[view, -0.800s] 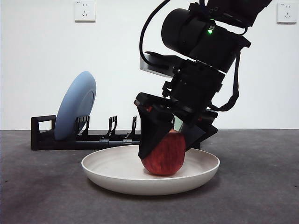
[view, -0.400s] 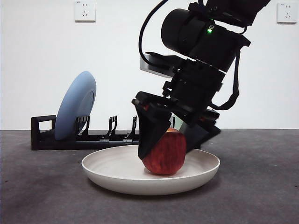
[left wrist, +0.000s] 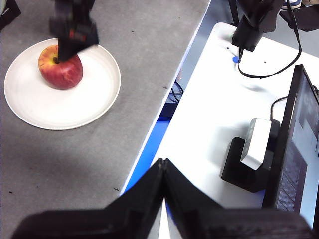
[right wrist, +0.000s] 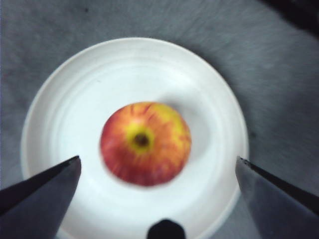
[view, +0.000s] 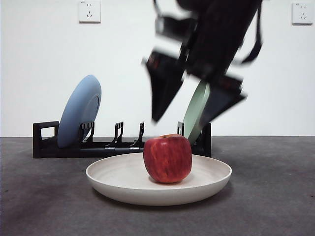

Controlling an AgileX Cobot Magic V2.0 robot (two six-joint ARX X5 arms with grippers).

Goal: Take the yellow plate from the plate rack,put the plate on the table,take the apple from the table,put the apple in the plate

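Observation:
The red apple (view: 167,158) stands upright in the middle of the yellow plate (view: 113,179), which lies flat on the table (view: 275,196) in front of the plate rack (view: 47,142). My right gripper (view: 178,123) is open and empty, blurred, straight above the apple and clear of it. In the right wrist view its jaws (right wrist: 157,159) stand wide apart on either side of the apple (right wrist: 145,143) and plate (right wrist: 65,114). My left gripper (left wrist: 163,164) is shut and empty, off past the table's edge, far from the plate (left wrist: 94,99) and apple (left wrist: 62,74).
A blue plate (view: 81,115) stands in the rack near its handle end. A pale green plate (view: 196,115) stands at the other end, behind the right gripper. A white desk (left wrist: 219,109) with a monitor adjoins the table.
My right gripper has opened, let go of the apple and risen well above it. The apple stays standing in the plate.

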